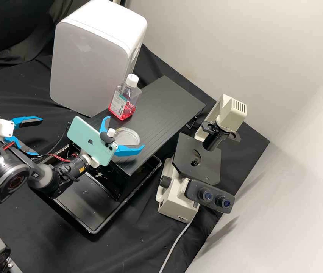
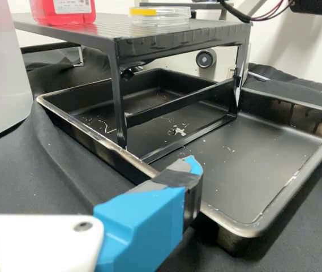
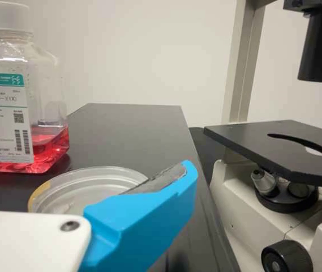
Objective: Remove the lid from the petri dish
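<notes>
The clear petri dish (image 1: 128, 135), lid on, lies near the front corner of a raised black stand (image 1: 169, 102). My right gripper (image 1: 124, 132) is open at the dish's level, one blue finger on each side of it, and neither finger visibly touches it. In the right wrist view the dish (image 3: 87, 187) lies just behind one of my fingers (image 3: 149, 204). My left gripper (image 1: 38, 136) stands open at the far left, low over the black cloth, with nothing in it. The left wrist view shows the dish (image 2: 159, 14) on the stand's top, beyond one of that gripper's own fingers (image 2: 172, 192).
A bottle of red liquid (image 1: 125, 100) stands on the stand behind the dish. The stand sits in a black tray (image 1: 93, 223). A white box-shaped device (image 1: 93, 53) is at the back left. A microscope (image 1: 195, 178) stands right of the tray.
</notes>
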`<state>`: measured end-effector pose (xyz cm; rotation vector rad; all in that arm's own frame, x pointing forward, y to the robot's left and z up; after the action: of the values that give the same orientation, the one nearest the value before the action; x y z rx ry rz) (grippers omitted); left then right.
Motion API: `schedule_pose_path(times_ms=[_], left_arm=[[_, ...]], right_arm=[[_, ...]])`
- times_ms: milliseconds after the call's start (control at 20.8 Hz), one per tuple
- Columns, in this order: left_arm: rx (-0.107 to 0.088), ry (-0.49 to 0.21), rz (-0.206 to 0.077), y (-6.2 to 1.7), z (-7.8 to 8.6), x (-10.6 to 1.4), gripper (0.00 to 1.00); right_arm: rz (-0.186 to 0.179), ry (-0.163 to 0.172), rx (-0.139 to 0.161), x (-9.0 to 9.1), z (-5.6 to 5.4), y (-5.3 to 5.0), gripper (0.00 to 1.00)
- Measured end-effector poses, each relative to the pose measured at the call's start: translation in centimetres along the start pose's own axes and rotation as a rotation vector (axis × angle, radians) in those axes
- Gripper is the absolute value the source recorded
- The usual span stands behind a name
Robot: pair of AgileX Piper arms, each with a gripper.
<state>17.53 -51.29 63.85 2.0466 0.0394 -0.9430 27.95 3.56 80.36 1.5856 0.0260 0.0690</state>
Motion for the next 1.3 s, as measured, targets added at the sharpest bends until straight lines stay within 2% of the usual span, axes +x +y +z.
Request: schedule_pose_path(times_ms=[192,528,865,913,1297], left_arm=[[0.000,0.000,0.000,0.00,0.0,0.0,1.00],[0.000,0.000,0.000,0.00,0.0,0.0,1.00],[0.000,0.000,0.000,0.00,0.0,0.0,1.00],[0.000,0.000,0.000,0.00,0.0,0.0,1.00],[0.002,0.000,0.000,0.00,0.0,0.0,1.00]], right_arm=[[-0.016,-0.009,-0.017,0.2,0.2,-0.5,1.00],[-0.037,-0.030,-0.023,0.3,0.8,-1.0,1.00],[-0.028,-0.037,-0.023,0.6,1.0,-0.8,1.00],[-0.027,-0.039,-0.023,0.6,1.0,-0.8,0.00],[-0.014,-0.051,-0.023,0.6,1.3,-0.4,0.00]])
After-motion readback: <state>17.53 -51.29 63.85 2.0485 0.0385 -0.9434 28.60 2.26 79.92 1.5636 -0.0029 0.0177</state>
